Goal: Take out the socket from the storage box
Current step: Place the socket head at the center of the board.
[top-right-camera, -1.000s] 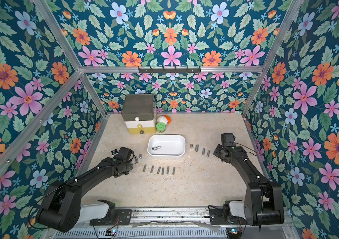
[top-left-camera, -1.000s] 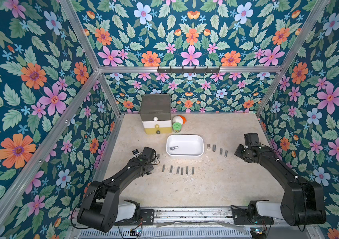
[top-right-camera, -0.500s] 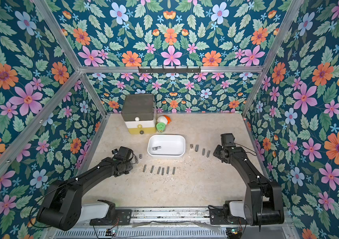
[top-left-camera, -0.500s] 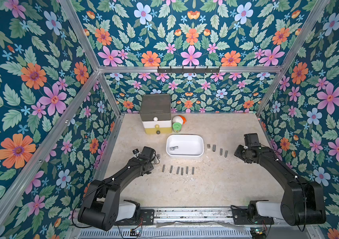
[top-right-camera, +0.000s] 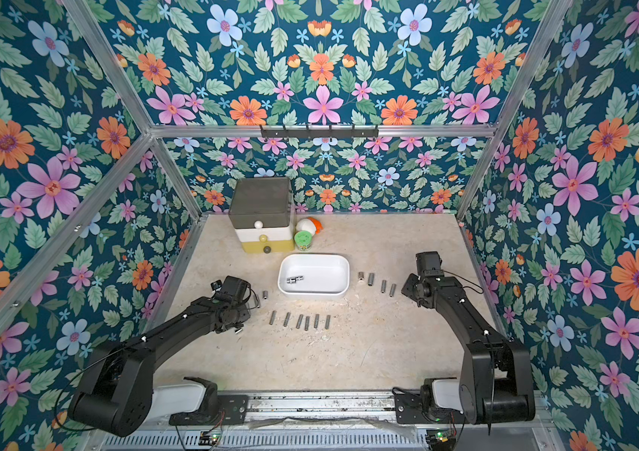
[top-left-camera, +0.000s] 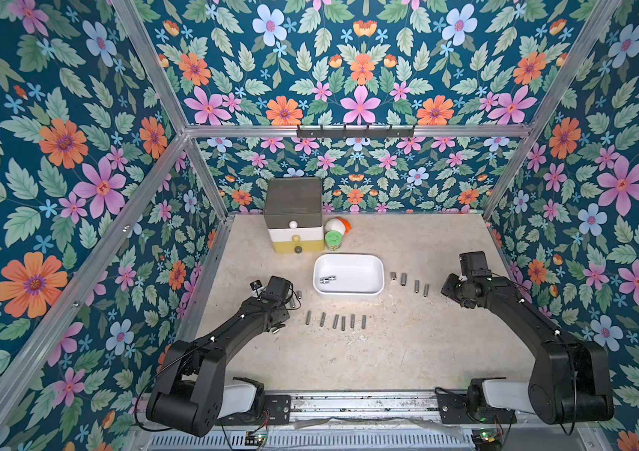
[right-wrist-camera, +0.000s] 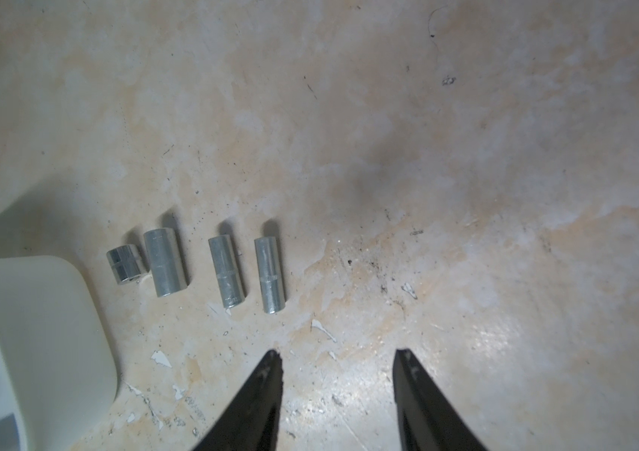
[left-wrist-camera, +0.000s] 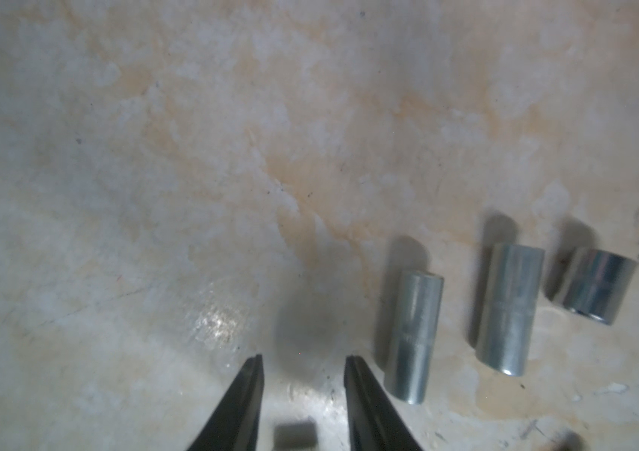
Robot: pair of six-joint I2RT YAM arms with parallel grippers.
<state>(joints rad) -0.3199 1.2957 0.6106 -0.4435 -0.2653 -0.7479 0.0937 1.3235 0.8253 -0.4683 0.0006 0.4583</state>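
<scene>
Sockets of shiny silver metal (top-left-camera: 327,279) lie inside the shallow white plastic storage box (top-left-camera: 349,292). The left fingers (left-wrist-camera: 240,398) and right fingers (right-wrist-camera: 259,398) stand apart, empty. A careless reach could catch the rim and shove the box into loose steel sockets (top-left-camera: 335,321) on the beige bench (top-left-camera: 388,359).

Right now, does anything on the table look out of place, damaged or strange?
Mostly tidy. The tabletop is chipped: white flakes lie near the right gripper. Two sockets lie together in the storage box, while the other sockets lie in rows outside it.
</scene>
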